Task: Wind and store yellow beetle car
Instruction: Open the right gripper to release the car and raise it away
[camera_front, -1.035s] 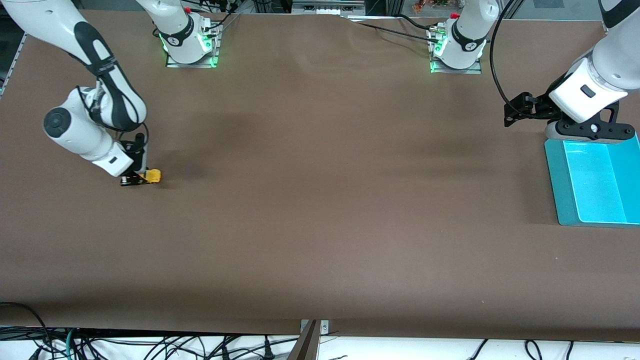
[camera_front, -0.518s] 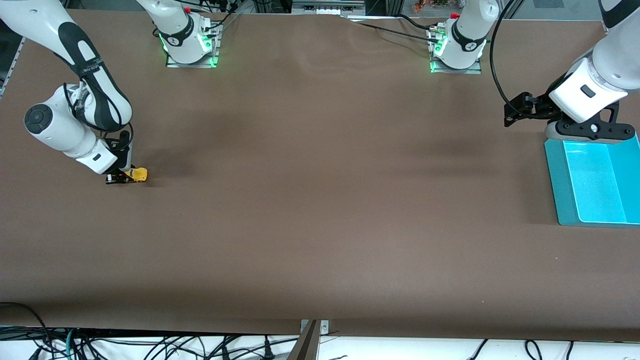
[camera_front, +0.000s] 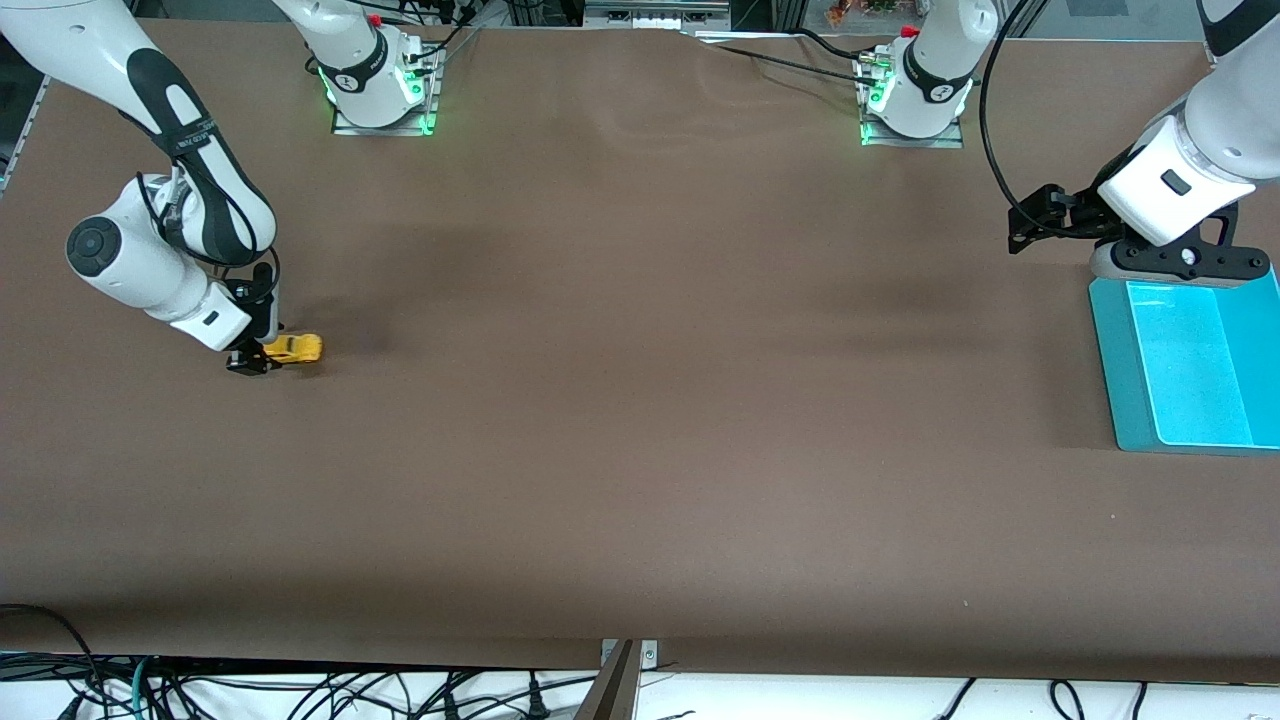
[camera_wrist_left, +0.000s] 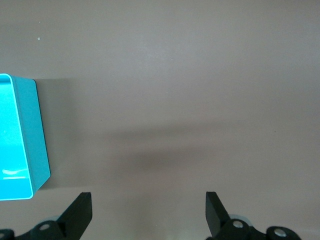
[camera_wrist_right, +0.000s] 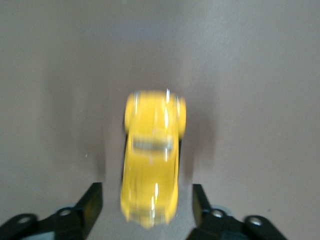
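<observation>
Small glossy yellow beetle car (camera_front: 296, 348) (camera_wrist_right: 152, 161): on brown table (camera_front: 640, 400), right arm's end. Right gripper (camera_front: 262, 358) (camera_wrist_right: 148, 204): fingers spread, straddling its rear. Left gripper (camera_wrist_left: 148, 211): spread, empty, waiting beside turquoise plastic bin (camera_front: 1190, 365) (camera_wrist_left: 20, 145).

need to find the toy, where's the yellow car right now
The yellow car sits on the table at the right arm's end, between the open fingers of the right gripper.

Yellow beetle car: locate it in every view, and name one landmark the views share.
Front view: the yellow beetle car sits on the table toward the right arm's end, at the right gripper.
Left wrist view: not in it.
Right wrist view: centred, its rear between the open fingers.
Shared landmark: the brown table, also in the left wrist view.
</observation>
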